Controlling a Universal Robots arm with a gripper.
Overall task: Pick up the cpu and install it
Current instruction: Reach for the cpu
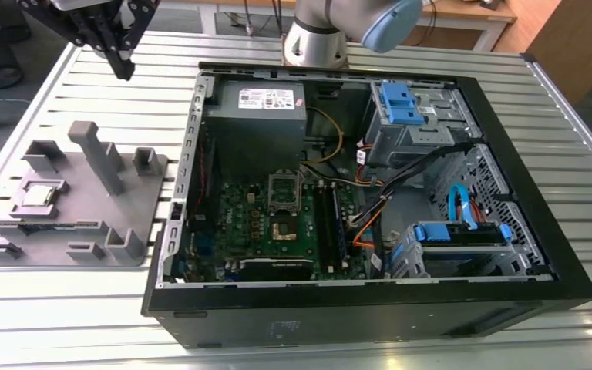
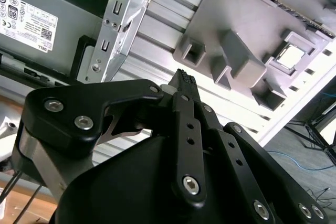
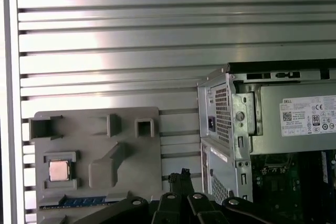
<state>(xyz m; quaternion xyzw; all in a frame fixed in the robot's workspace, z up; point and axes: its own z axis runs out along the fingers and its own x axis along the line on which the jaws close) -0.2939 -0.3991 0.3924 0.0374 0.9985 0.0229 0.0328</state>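
In the exterior view you see the pincer (image 1: 124,71) hanging high over the slatted desk (image 1: 90,308), toward the exterior view's left. Its fingers are drawn together to a single point with nothing between them. Below it and nearer the camera, the grey fixture plate (image 1: 75,235) lies flat on the desk, and the cpu (image 1: 37,194) sits face up in a square pocket on the plate, well apart from the pincer. To the exterior view's right of the plate you have the open computer case (image 1: 378,316). Inside it lie the green motherboard (image 1: 265,223), with the silver-framed socket (image 1: 284,189) near its middle, and the power supply (image 1: 260,100) at the far end. The arm (image 1: 322,35) rises behind the case.

In the second wrist view you look along the pincer (image 2: 184,77). Its black fingers meet at the tip and hold nothing. Beyond the tip lies the fixture plate (image 2: 231,3) with the cpu (image 2: 290,56) in its pocket, clear of the fingers. The case's metal frame (image 2: 113,24) and the power supply (image 2: 26,19) are on the other side.

In the first wrist view you find the pincer (image 3: 184,174) closed and empty over the gap between the plate (image 3: 89,124) and the case (image 3: 226,129). The cpu (image 3: 59,170) rests in its pocket, apart from the tip.
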